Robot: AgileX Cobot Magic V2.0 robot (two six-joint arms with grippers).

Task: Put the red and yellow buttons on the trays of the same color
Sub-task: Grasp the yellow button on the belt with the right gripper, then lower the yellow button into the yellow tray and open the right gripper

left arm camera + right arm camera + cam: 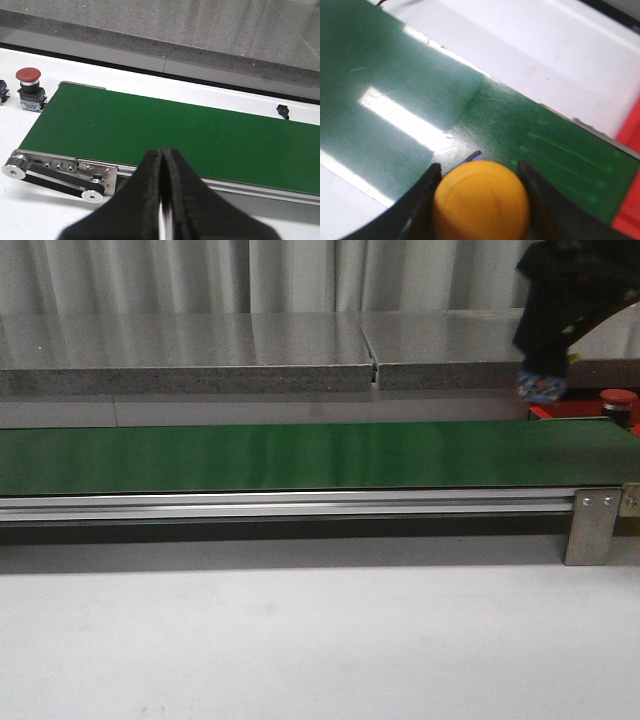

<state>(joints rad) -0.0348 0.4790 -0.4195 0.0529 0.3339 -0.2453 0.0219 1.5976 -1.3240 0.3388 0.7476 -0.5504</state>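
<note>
Currently the right pincer (480, 200) clamps a yellow button (481, 197) above the green belt (395, 90), near the red tray (630, 210). Its glossy dome looks slippery; the base probably gives surer hold. The left pincer (162, 200) is closed, empty.

Yellow domed button (481, 200) pinched above belt; red button (618, 400) beside red tray (560, 412)

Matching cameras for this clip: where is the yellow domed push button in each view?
Front view: mostly hidden; only its blue base shows under the right gripper, far right.
Left wrist view: not in it.
Right wrist view: yellow domed push button, held in the gripper.
Shared landmark: green conveyor belt.
</note>
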